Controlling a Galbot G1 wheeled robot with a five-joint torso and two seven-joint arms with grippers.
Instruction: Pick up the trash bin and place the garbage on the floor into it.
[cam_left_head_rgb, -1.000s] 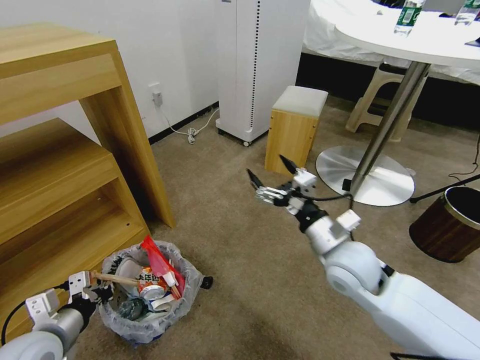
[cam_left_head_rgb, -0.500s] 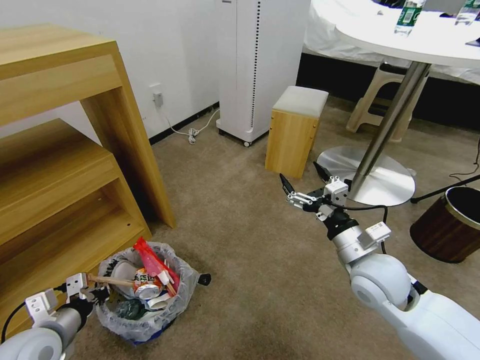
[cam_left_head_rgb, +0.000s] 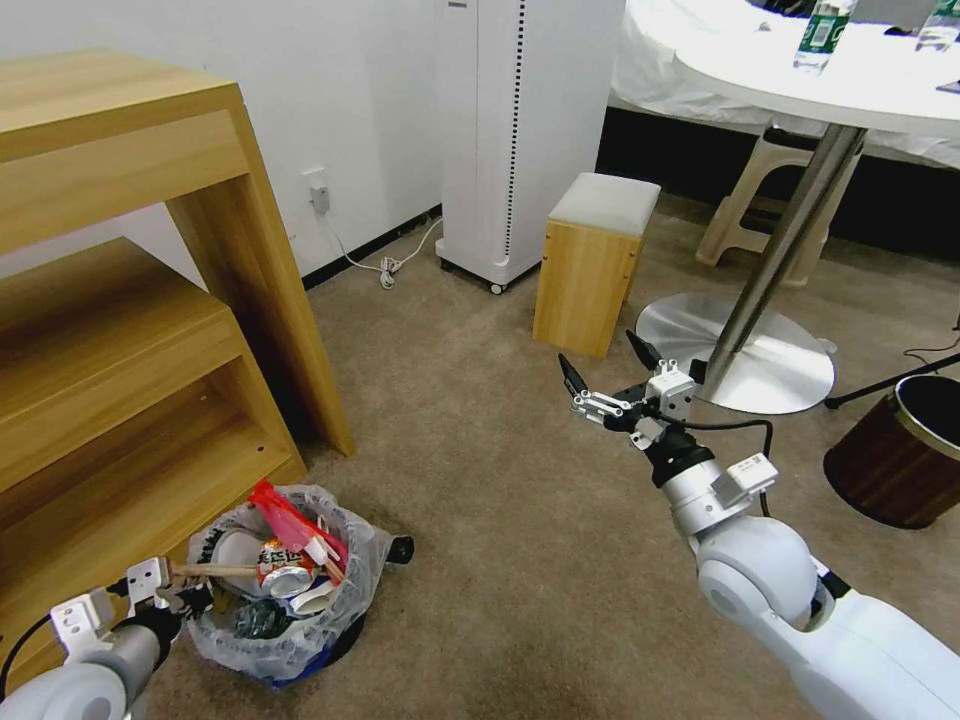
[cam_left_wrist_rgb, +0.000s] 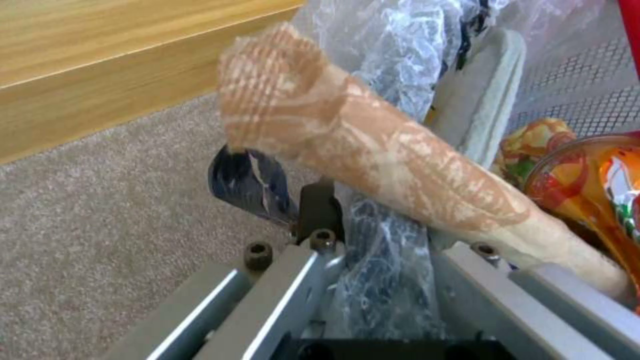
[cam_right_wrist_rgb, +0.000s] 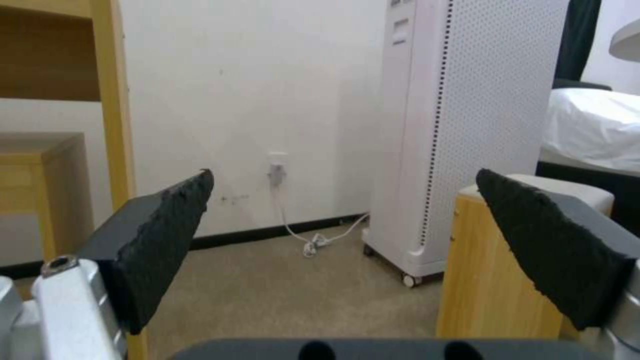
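Plastic-lined trash bin (cam_left_head_rgb: 285, 600) rim pinched by left gripper (cam_left_head_rgb: 185, 596).

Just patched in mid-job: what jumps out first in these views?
The trash bin, stuffed with garbage in its crinkly bag, sits on the beige carpet by the wooden shelf unit, the left hand clamped on its rim. The right hand hangs open and empty above bare carpet near the round table's base.

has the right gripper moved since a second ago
Yes. The right gripper has swung to the robot's right: it was level with the wooden stool's left edge and is now near the table's metal base, open and empty.
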